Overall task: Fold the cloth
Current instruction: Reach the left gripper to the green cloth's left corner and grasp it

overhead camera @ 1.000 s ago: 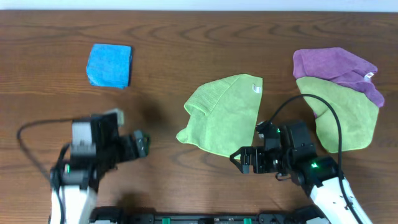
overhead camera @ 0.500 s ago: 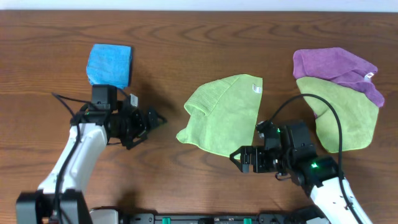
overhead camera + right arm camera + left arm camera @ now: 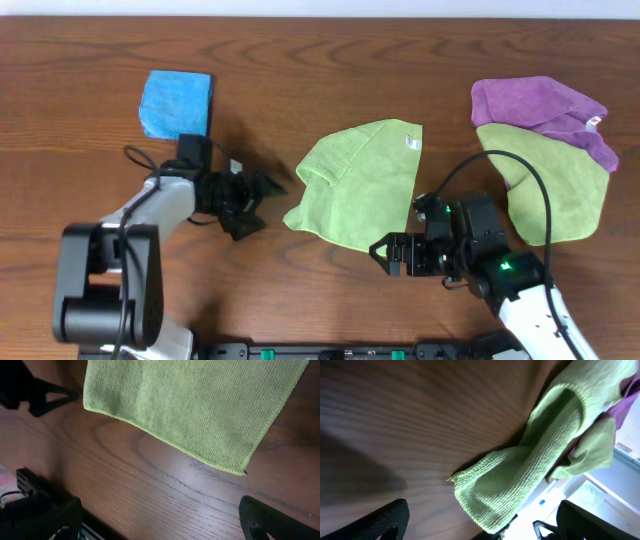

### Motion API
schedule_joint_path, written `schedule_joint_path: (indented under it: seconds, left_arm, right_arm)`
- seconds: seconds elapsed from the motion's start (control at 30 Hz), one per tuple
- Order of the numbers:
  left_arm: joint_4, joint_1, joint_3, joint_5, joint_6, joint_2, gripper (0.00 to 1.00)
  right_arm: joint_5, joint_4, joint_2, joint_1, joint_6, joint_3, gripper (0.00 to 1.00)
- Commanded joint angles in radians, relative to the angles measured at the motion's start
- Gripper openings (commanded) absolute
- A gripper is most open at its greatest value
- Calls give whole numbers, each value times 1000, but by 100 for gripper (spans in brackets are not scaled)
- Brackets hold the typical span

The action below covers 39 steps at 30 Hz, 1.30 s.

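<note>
Brown wood table is carrying the cloth at centre, flat but rumpled along its left edge, its long axis running from lower left up to the tagged corner. We are holding the left gripper just left of that rumpled edge, jaws apart, pointing at it. The right gripper, likewise spread and empty, is hovering just off the near right corner, slightly nearer, we judge. Farther right, a second green cloth is lying over a purple cloth.
</note>
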Motion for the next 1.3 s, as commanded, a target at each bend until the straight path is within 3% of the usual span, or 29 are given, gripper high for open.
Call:
schedule_joint_path:
  seconds: [0.0,0.13,0.17,0.3,0.5,0.77,1.03,1.27]
  left_arm:
    - [22,-38,15,34,-48,15,96]
    - [59,-87,15,5,-102,15,100]
    - [60,-100,15,-16,-118,15,95]
    - [61,-124,15,-50,-149,15,92]
    - [61,-127,15,-65,-156,15,91]
    - [21,-128,7,-117,-244,15,71]
    - [21,-130,-48,-147,-383,15,60]
    - [30,-162,-59,-185,-400,15,61]
  right_arm:
    - [7,6,-6,-13,23,-2,99]
    - [6,13,-6,-13,23,-2,99]
    - [6,14,-6,-13,23,-2,99]
    - [6,14,-6,-14,23,-2,99]
    - [6,14,-6,-13,23,-2,99]
    - [7,14,-6,-13,23,-2,99]
    - [7,14,-6,-14,23,-2,99]
    - [7,14,-6,-14,23,-2,99]
